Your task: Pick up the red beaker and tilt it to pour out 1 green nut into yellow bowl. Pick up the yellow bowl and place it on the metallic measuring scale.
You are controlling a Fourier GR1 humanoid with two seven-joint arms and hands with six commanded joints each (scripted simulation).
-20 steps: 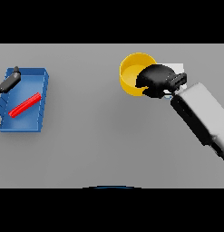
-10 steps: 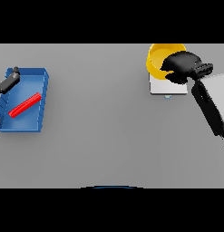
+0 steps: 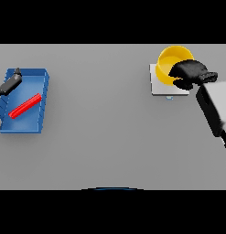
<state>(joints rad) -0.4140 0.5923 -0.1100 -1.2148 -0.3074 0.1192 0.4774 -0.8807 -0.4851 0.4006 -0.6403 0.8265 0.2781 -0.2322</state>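
The yellow bowl (image 3: 169,61) sits over the far part of the metallic measuring scale (image 3: 159,86), a pale square plate at the table's far right. My right hand (image 3: 190,73) has its dark fingers curled over the bowl's right rim and holds it. The red beaker (image 3: 25,106) lies on its side in the blue tray (image 3: 39,98) at the far left. My left hand (image 3: 10,83) shows at the left edge, above the tray's far-left corner, with straight fingers and nothing in it. No green nut is visible.
The scale has a small blue mark (image 3: 169,98) on its near edge. My right forearm (image 3: 216,109) runs from the bowl down to the right edge. Bare grey table (image 3: 100,123) lies between the tray and the scale.
My right hand has carried the yellow bowl to the right, from left of the scale to above it. The left hand and the red beaker have stayed where they were.
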